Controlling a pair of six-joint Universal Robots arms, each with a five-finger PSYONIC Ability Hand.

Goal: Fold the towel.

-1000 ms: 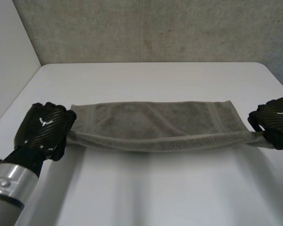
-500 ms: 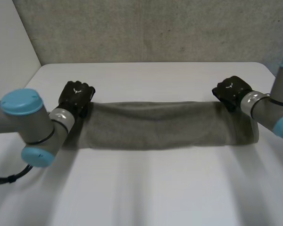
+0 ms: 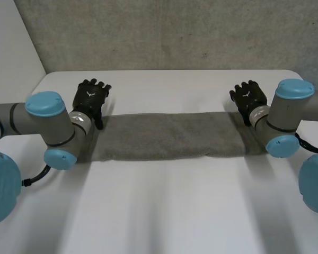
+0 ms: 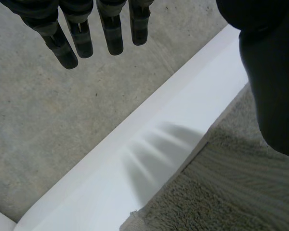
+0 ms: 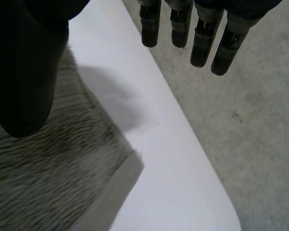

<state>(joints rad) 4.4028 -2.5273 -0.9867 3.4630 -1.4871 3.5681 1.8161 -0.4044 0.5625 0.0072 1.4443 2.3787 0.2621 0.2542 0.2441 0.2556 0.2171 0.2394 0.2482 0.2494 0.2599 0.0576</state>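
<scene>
The grey-brown terry towel (image 3: 164,136) lay flat on the white table (image 3: 169,211) as a long, narrow folded band. Half a second before, both hands had been curled down on the towel's far corners; by now they had let go.

The black left hand (image 3: 91,99) was just past the towel's far left corner, wide open and gripping nothing. In its wrist view the fingers (image 4: 72,33) stood straight beyond the towel's far edge, with the thumb (image 4: 269,77) well apart from them over the cloth.

The black right hand (image 3: 249,96) was just past the towel's far right corner, also slack and empty. Its straight fingers (image 5: 180,24) reached beyond the towel's hemmed edge, and its thumb (image 5: 24,62) was above the cloth.

The towel itself lay in much the same place as before.
</scene>
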